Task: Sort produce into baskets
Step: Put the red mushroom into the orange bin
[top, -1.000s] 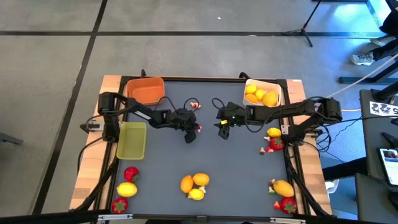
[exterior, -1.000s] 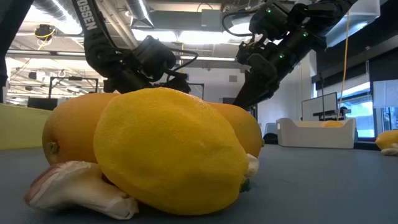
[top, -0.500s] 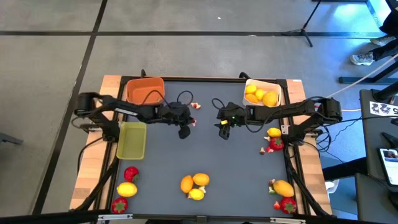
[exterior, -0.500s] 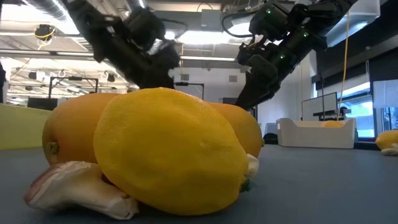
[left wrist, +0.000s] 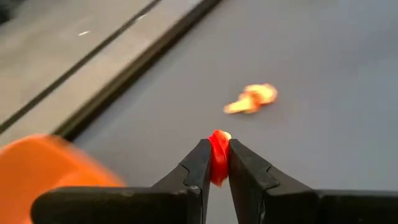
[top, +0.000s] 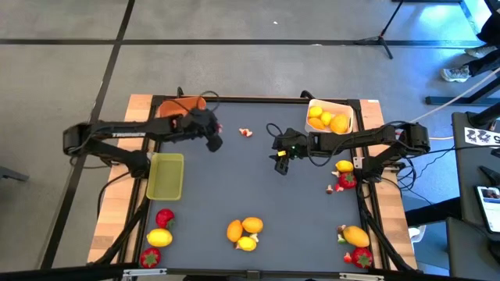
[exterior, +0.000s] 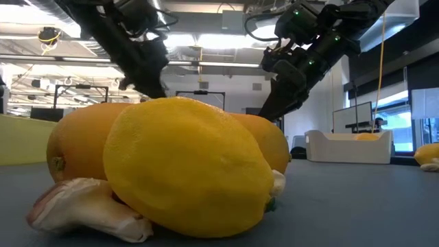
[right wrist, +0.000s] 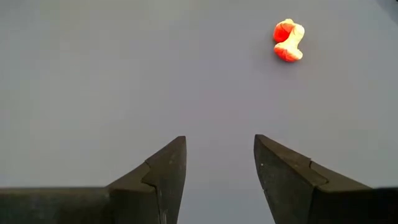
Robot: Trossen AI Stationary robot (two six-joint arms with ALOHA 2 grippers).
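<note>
Jaws of the left gripper (left wrist: 216, 163) pinched a small red produce piece (left wrist: 217, 155) beside the orange plastic basket (top: 173, 108); right gripper (right wrist: 219, 163) hovered mid-table, jaws apart and empty.

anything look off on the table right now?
Nothing spilled or damaged. Only one oddity: the yellow-green basket is empty while fruit still lies loose on the table. The left end effector grips a small red piece near the orange basket.

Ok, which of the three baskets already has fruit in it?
The white basket at the table's far right corner: it holds yellow citrus fruits. The yellow-green basket looks empty, and the orange basket is mostly hidden under the left arm.
</note>
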